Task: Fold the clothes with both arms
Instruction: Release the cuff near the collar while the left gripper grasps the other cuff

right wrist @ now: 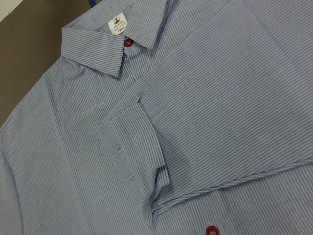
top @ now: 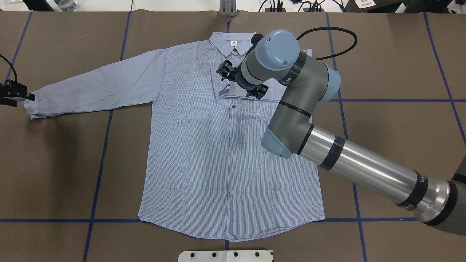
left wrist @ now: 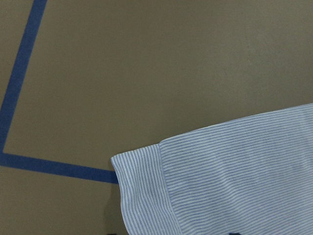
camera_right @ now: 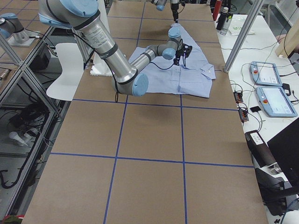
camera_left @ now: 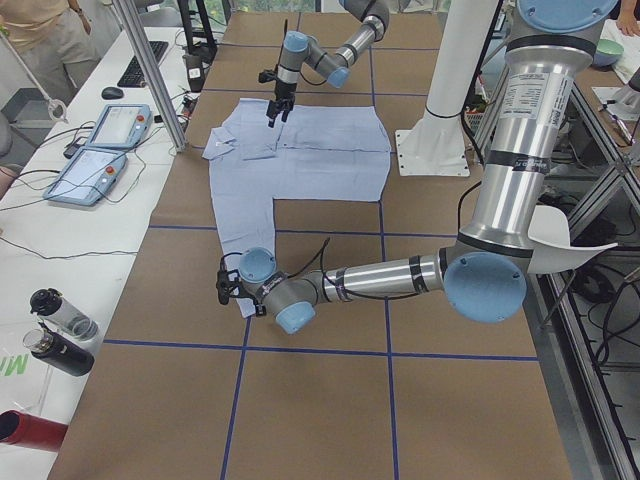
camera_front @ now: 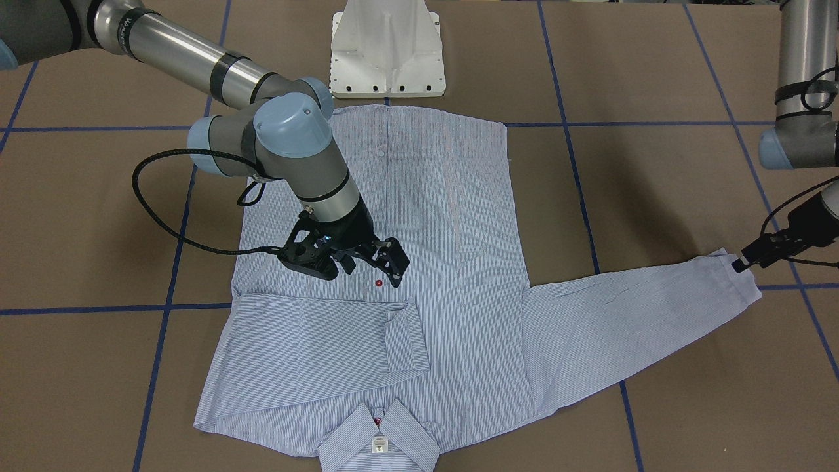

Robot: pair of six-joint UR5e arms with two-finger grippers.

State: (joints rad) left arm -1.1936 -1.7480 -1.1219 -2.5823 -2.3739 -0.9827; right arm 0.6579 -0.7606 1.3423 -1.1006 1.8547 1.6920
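From my station, the left hand (top: 19,98) sits at the far left edge of the bench (top: 400,54), right at the end of the shirt's outstretched sleeve (top: 102,85). Its tips are at the cuff (top: 34,105), but they are not closed on the cloth, they are standing apart; the left wrist camera gives me the cuff lying flat on the brown surface beside a blue tape line (top: 98,174). The shirt (top: 204,163) lies front-up in the middle of the bench, light blue with fine white stripes, smooth across the body, with its hem towards the robot's base and its collar (top: 218,40) on the far side. Inside the collar I can see a small white label (top: 231,43) with a red button (top: 235,50) just under it. A second red button (top: 233,106) sits further down the placket and a pale one (top: 231,191) near the hem. The other sleeve (right wrist: 230,98) is folded in across the chest, and its cuff (right wrist: 129,147) ends near the placket below the collar, slightly rumpled at the edge. The right hand (top: 242,80) hangs over that folded cuff with its fingers spread apart and nothing between them. The right arm (top: 364,167) reaches in from the lower right across the shirt's side.
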